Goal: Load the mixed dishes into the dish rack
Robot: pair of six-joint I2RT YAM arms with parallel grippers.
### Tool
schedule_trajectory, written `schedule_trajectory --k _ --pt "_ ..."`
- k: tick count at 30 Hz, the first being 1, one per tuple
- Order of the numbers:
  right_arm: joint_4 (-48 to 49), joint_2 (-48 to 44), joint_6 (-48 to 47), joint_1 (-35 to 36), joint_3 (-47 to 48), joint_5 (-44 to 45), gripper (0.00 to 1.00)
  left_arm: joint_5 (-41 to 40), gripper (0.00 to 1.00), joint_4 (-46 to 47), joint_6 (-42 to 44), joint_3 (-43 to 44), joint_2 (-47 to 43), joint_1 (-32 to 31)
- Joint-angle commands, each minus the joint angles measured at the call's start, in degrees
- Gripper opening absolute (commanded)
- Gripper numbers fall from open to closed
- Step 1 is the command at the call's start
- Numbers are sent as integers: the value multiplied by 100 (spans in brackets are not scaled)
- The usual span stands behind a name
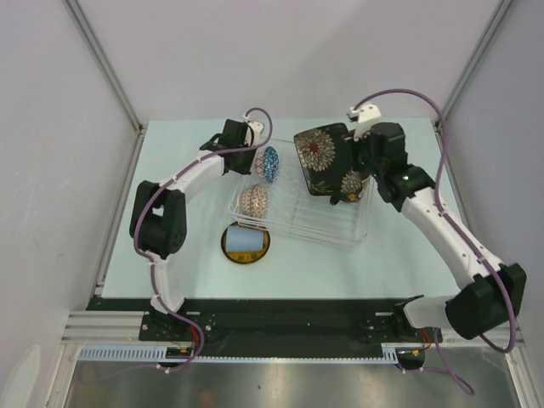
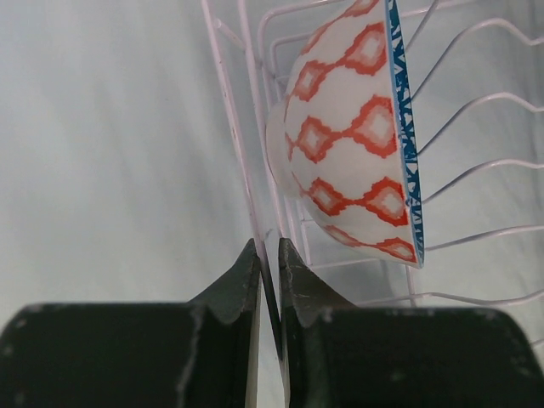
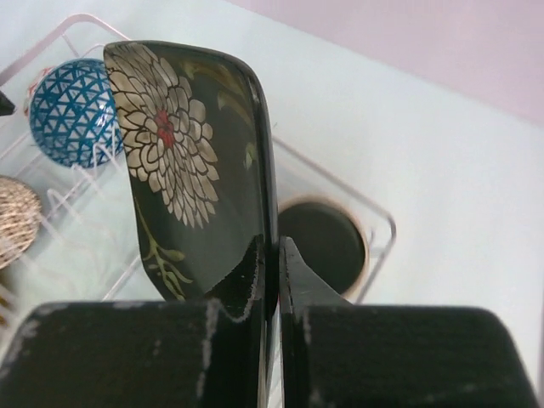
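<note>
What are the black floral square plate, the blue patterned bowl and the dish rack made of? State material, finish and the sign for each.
Black floral square plate: likely glazed ceramic or lacquer; glossy, mirror-like reflections. Blue patterned bowl: probably glazed ceramic; smooth sheen over printed triangles. Dish rack: open wire frame, seen through to the table; thin dividers look like white-coated wire.

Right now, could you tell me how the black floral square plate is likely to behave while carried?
Its glossy surface shows reflections, so the black floral square plate is probably slippery. The right gripper pinches only one thin edge, so it may pivot. It looks like stiff ceramic, likely to chip if dropped.
</note>
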Motion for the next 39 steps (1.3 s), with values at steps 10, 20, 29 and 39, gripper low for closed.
schedule_trajectory --k 10,20,29,39 --pt "3458 1005 -4366 1691 819 1789 0 665 8 -346 131 -560 -591 -267" --pt "3775 1093 -5730 1736 820 1771 0 594 9 -214 140 -709 -653 -259" --pt "2818 1032 -5231 1727 793 1745 0 462 13 -118 113 -700 -679 -250" --pt "2799 1163 -5212 1516 644 1631 0 489 13 -109 61 -665 -671 -250"
